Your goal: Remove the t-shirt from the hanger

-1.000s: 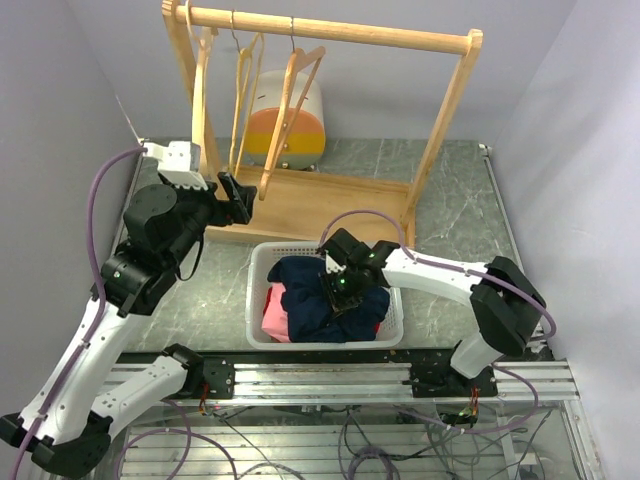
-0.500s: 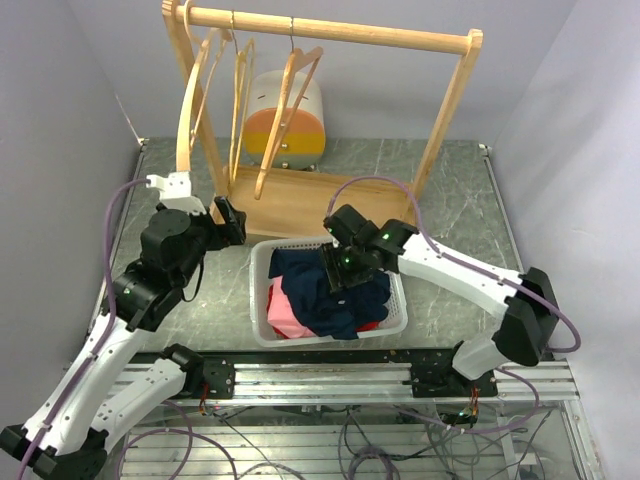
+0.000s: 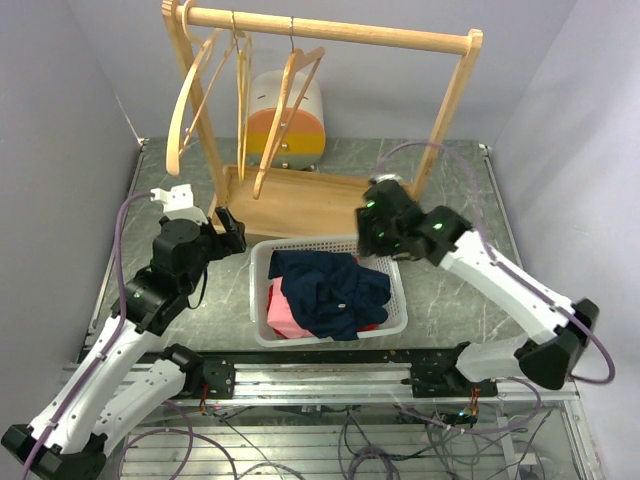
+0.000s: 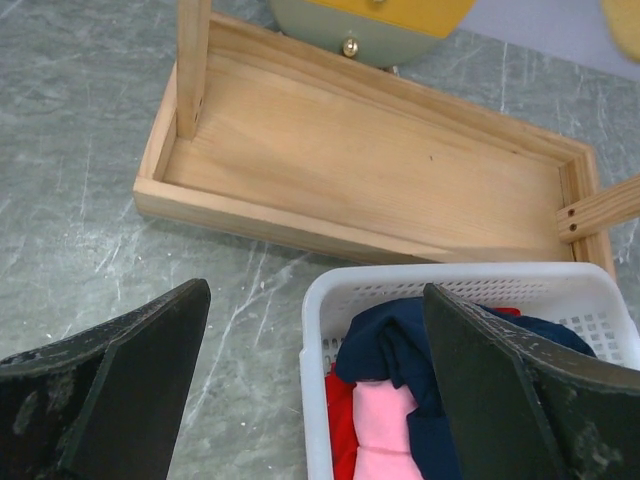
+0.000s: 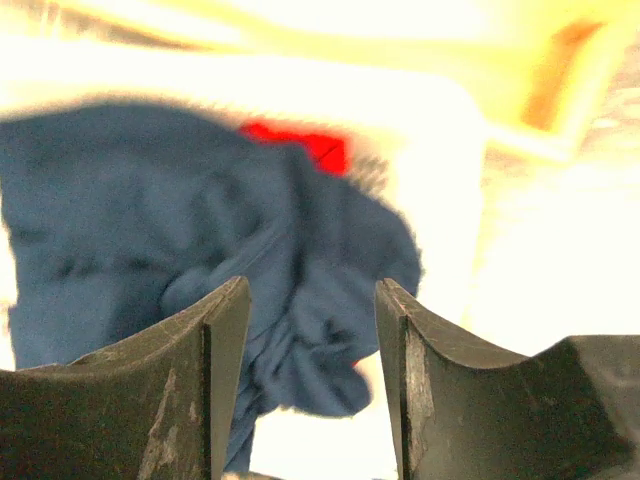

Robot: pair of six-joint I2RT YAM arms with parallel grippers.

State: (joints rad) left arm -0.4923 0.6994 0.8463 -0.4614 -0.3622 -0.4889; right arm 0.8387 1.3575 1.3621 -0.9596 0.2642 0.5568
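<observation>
In the top external view, the navy t-shirt (image 3: pixel 330 288) is seen lying crumpled in the white basket (image 3: pixel 262 262) at the centre of the frame, on top of a pink garment (image 3: pixel 283 312) and a red garment (image 3: pixel 374 326). It is off the hangers (image 3: pixel 288 108), which hang bare from the wooden rack (image 3: pixel 330 30) in the upper part of the frame. The left gripper (image 3: pixel 228 232) is held just left of the basket's far left corner, apart from it. The right gripper (image 3: pixel 374 243) is held over the basket's far right corner.

In the left wrist view, the left gripper (image 4: pixel 315 292) is shown wide open, with nothing between its fingers (image 4: pixel 130 380). The basket (image 4: pixel 450 275) is seen at the lower right with the navy t-shirt (image 4: pixel 400 340) inside it. The rack's wooden tray (image 4: pixel 380 170) is spread across the upper half, resting on the grey bench (image 4: pixel 80 150).

In the right wrist view, which is blurred and overexposed, the right gripper (image 5: pixel 312 290) is shown with its jaws parted and nothing held. The navy t-shirt (image 5: pixel 150 220) fills the left and centre, below the fingers (image 5: pixel 190 380). A red patch (image 5: pixel 295 145) is seen at its upper edge.
</observation>
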